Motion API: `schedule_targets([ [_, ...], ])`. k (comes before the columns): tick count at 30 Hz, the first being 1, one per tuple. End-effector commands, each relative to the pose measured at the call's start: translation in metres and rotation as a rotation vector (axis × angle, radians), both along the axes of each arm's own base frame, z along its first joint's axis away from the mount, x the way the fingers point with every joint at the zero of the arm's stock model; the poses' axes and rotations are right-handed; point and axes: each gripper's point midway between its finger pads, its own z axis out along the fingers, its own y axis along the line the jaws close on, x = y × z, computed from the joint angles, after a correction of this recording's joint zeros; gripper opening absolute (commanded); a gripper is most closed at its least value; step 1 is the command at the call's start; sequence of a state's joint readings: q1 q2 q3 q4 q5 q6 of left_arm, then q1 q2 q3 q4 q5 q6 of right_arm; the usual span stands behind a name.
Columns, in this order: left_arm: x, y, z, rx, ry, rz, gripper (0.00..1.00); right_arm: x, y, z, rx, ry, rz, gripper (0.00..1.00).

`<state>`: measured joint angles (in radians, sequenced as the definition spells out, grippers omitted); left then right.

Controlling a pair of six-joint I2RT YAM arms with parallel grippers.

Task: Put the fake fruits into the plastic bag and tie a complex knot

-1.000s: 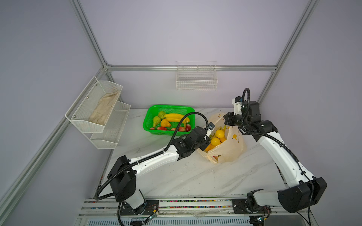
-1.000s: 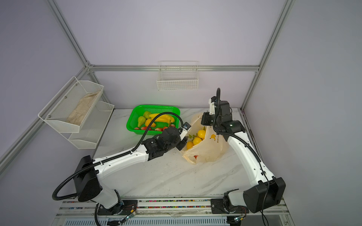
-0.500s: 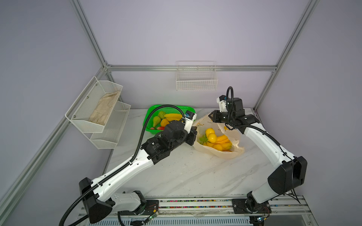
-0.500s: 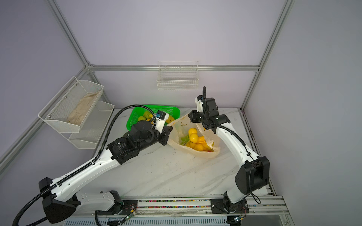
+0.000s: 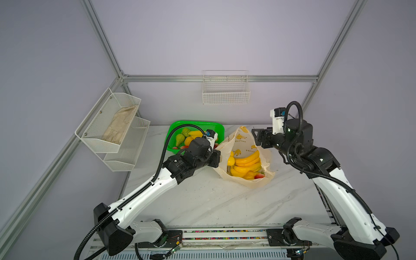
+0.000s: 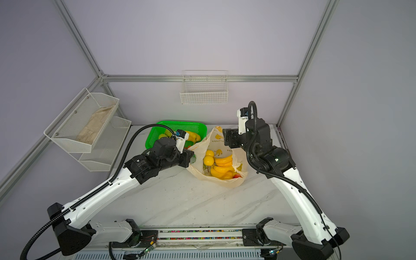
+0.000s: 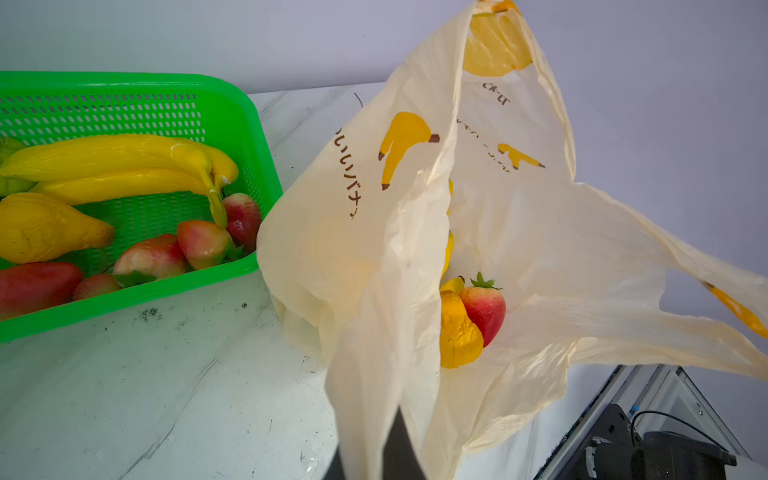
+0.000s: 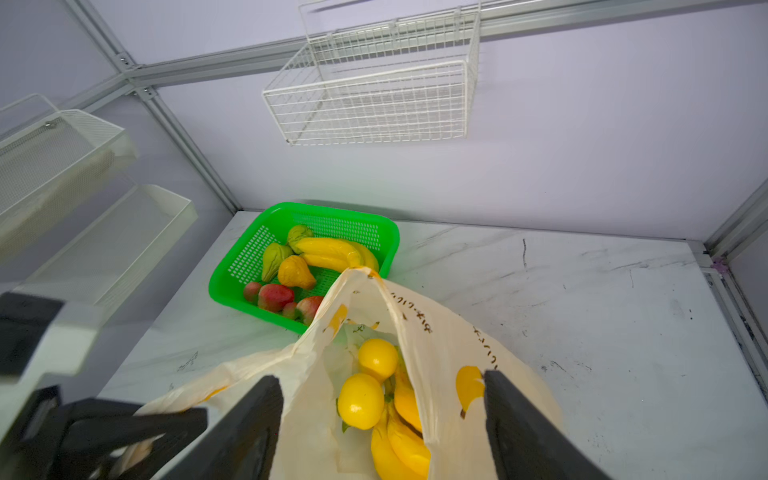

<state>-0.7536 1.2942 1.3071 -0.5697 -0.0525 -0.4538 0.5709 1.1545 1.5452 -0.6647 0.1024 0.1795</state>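
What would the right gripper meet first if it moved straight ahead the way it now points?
The plastic bag: its raised wall stands right ahead of the open right gripper. A round yellow fruit inside would likely come next, though depth is hard to judge.

Open cream plastic bag (image 5: 242, 140) holds banana bunches (image 5: 246, 160); other fake fruits (image 8: 296, 272) lie nearby.

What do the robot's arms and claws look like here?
The left arm and right arm match: glossy white shells, black joint housings, black bases. A black corrugated hose runs along each, looping at the wrist. Each wrist carries a white camera block with a blue part. The left claw and right claw have flat black fingers.
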Motion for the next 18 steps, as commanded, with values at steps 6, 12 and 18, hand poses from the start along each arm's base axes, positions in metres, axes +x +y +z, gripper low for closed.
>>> schedule_targets([
  [6, 0.010, -0.003, 0.041, -0.084, -0.044, 0.026, 0.00, -0.072, -0.029, -0.059, -0.045, 0.235, -0.076, 0.86],
  [12, 0.018, -0.015, 0.033, -0.070, -0.020, 0.011, 0.00, -0.084, -0.032, -0.076, -0.067, 0.286, -0.052, 0.86],
  [18, 0.025, -0.019, 0.031, -0.069, -0.014, 0.021, 0.00, -0.088, -0.023, -0.093, -0.080, 0.317, 0.005, 0.86],
])
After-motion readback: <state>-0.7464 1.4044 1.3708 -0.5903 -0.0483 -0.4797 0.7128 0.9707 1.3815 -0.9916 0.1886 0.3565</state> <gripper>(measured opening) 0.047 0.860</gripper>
